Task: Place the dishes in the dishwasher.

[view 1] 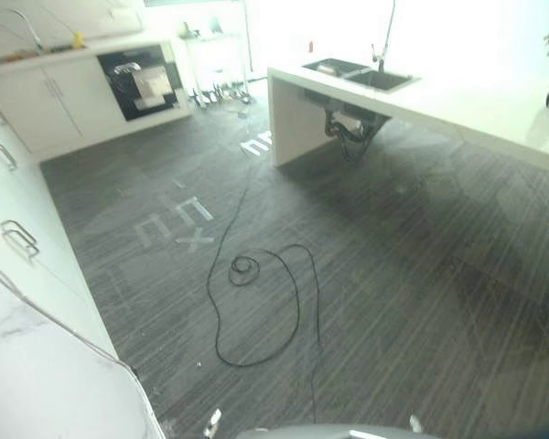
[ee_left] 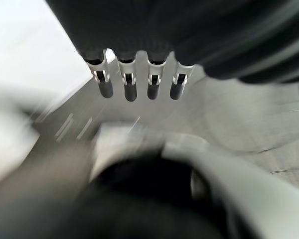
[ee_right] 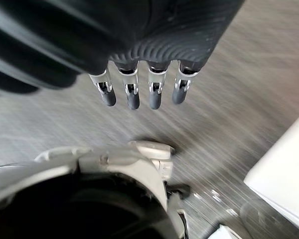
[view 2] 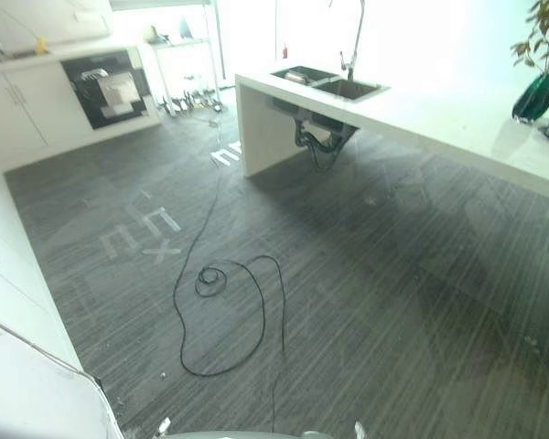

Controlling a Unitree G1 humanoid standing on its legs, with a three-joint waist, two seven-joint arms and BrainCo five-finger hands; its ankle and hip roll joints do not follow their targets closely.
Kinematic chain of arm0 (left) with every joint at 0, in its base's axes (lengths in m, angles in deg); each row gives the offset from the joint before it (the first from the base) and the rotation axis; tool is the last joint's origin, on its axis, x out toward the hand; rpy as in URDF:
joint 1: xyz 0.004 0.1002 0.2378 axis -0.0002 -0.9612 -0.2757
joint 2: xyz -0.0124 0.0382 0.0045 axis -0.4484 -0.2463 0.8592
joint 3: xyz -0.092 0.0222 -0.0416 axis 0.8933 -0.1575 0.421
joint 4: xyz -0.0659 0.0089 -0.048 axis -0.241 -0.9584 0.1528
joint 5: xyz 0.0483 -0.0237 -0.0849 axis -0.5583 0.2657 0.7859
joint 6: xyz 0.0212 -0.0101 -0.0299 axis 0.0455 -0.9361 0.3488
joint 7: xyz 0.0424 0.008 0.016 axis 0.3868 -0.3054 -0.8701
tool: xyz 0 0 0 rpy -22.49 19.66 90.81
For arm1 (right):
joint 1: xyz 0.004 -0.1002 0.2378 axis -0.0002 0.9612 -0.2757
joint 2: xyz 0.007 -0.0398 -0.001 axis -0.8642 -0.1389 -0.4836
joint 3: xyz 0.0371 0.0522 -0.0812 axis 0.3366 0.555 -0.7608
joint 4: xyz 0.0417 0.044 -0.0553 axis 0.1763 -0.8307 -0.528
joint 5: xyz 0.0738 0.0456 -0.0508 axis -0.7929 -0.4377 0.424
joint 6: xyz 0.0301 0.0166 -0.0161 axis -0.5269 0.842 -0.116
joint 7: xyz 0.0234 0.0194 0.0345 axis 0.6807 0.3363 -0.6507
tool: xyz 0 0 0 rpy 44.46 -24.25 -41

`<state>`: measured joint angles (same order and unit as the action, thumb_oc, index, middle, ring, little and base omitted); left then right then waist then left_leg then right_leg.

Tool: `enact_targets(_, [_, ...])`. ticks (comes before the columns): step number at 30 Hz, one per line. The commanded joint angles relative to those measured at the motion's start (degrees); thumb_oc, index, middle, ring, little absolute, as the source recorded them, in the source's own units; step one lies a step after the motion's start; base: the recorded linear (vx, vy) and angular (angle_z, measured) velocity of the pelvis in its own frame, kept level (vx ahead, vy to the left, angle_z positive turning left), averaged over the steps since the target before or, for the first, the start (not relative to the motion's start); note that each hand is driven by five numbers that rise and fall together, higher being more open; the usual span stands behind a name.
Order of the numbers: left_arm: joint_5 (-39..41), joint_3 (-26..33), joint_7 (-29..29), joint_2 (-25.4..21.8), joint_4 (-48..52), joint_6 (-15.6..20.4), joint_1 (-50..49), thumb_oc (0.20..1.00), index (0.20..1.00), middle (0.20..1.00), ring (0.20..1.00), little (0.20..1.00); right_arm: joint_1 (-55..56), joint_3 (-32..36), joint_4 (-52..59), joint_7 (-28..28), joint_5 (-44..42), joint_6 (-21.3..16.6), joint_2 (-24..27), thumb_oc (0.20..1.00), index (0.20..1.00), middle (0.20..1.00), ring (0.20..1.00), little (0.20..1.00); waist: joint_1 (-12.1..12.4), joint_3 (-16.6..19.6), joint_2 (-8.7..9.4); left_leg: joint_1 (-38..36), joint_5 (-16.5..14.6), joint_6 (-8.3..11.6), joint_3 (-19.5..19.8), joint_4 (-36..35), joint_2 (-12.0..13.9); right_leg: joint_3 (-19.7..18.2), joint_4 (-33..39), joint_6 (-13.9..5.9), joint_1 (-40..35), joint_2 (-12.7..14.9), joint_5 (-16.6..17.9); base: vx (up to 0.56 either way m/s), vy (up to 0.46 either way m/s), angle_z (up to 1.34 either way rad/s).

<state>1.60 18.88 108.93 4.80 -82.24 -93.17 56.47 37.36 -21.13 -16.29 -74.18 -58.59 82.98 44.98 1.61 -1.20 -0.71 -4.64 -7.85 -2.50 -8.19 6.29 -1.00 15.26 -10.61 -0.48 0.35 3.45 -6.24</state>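
A dark built-in dishwasher [view 1: 143, 82] sits in the white counter run at the far left of the room, across the grey striped floor. A sink [view 2: 329, 84] with a tall faucet [view 2: 352, 41] is set in the white island on the right. No dish is clear enough to make out. My left hand [ee_left: 130, 85] hangs over the floor with its fingers straight and nothing in it. My right hand [ee_right: 140, 91] hangs the same way, fingers straight and empty.
White cabinets with metal handles [view 1: 20, 238] line the left side, with a marble countertop [view 1: 37, 384] at the lower left. The island [view 2: 256, 128] has pipes under its sink. A green vase [view 2: 535, 96] with a plant stands on it. Tape marks [view 1: 178, 224] lie on the floor.
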Motion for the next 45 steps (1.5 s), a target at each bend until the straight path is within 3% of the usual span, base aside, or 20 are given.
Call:
enact_targets(1, [-0.4, -2.1, 5.4, 2.5, -2.6, -2.5, 5.8, 1.000, 1.000, 1.000, 1.000, 1.000, -5.0, 0.0, -3.0, -1.6, -4.3, 0.7, -0.8, 1.000, 1.000, 1.000, 1.000, 1.000, -0.6, -3.1, -0.07, -5.4, 2.3, 4.43, -3.9, -10.1, 3.1, 3.4, 13.3, -6.96, -8.7, 3.9, 4.9, 0.00, -0.008, 0.04])
enact_targets(4, [-4.1, -3.3, 4.9, 2.5, -2.8, -1.7, 5.8, 1.000, 1.000, 1.000, 1.000, 1.000, -5.0, -0.4, -2.7, -1.9, -5.0, 0.8, -1.1, 1.000, 1.000, 1.000, 1.000, 1.000, -1.0, -3.1, -0.26, -5.6, 2.2, 4.40, -3.7, -10.2, 3.0, 2.9, 13.2, -6.87, -8.7, 3.7, 4.6, 0.01, -0.004, 0.03])
enact_targets(17, [-3.0, -3.7, -2.3, 2.6, -3.1, 0.3, 6.4, 1.000, 1.000, 1.000, 1.000, 1.000, -4.9, 1.0, -3.4, -2.7, -9.3, -3.5, -0.8, 1.000, 1.000, 1.000, 1.000, 1.000, -1.9, -2.8, -0.77, -5.6, 2.4, 4.56, -3.6, -10.1, 3.1, 1.7, 13.5, -6.96, -8.5, 3.4, 4.9, 0.00, 0.000, 0.00])
enact_targets(19, [-3.5, -3.7, -3.6, 2.5, -2.6, 2.5, 6.9, 1.000, 1.000, 1.000, 1.000, 1.000, -5.3, 1.3, -2.8, -3.8, -12.4, -4.2, -0.6, 1.000, 1.000, 1.000, 1.000, 1.000, -2.1, -2.8, -0.76, -5.8, 2.3, 4.55, -3.6, -10.2, 3.1, 1.4, 13.6, -6.96, -8.6, 3.3, 4.9, 0.00, 0.000, 0.00])
enact_targets(21, [-5.0, -5.0, -5.8, 2.1, -1.0, 7.4, 8.1, 1.000, 1.000, 1.000, 1.000, 1.000, -6.0, 1.2, -1.2, -6.5, -14.9, -5.7, -0.5, 1.000, 1.000, 1.000, 1.000, 1.000, -2.4, -2.7, -0.83, -5.9, 2.4, 4.52, -3.5, -10.3, 3.0, 0.8, 13.7, -6.99, -8.6, 3.1, 5.0, 0.00, 0.000, 0.00])
enact_targets(28, [3.0, -6.7, -8.4, 1.6, 12.0, 13.4, 8.8, 1.000, 1.000, 1.000, 1.000, 1.000, -7.3, -1.2, 8.2, -10.0, -18.0, -11.2, 0.3, 1.000, 1.000, 1.000, 1.000, 1.000, -1.6, -3.2, -0.72, -5.8, 2.7, 4.40, -2.8, -10.3, 2.8, 0.5, 13.9, -7.00, -8.6, 3.0, 5.5, -0.03, -0.019, -0.01])
enact_targets(36, [0.8, -5.9, -8.4, 0.4, 16.4, 16.8, 6.3, 1.000, 1.000, 1.000, 1.000, 1.000, -5.8, -2.3, 16.0, -10.6, -19.9, -12.2, 0.4, 1.000, 1.000, 1.000, 1.000, 1.000, -1.6, -3.4, -0.06, -5.8, 3.1, 4.43, -2.5, -10.3, 2.8, 0.1, 13.9, -6.89, -8.6, 2.4, 5.7, -0.01, -0.048, 0.02])
enact_targets(42, [2.0, -4.0, -8.9, 0.2, 17.4, 18.4, 5.5, 1.000, 1.000, 1.000, 1.000, 1.000, -4.8, -2.1, 18.5, -9.2, -20.4, -14.9, 0.2, 1.000, 1.000, 1.000, 1.000, 1.000, -2.1, -3.7, 0.11, -6.1, 3.2, 4.71, -3.1, -10.0, 3.5, -0.3, 13.8, -6.29, -8.7, 1.7, 5.2, 0.00, -0.072, 0.00])
enact_targets(45, [3.1, -2.7, -10.1, -0.1, 20.5, 19.2, 5.6, 1.000, 1.000, 1.000, 1.000, 1.000, -4.7, -2.5, 22.9, -8.6, -21.3, -14.0, 0.7, 1.000, 1.000, 1.000, 1.000, 1.000, -2.3, -4.4, 0.86, -4.2, 1.9, 5.11, -2.5, -4.7, 4.1, -1.7, 12.6, -4.89, -8.1, 0.8, 4.3, -0.05, -0.151, 0.01])
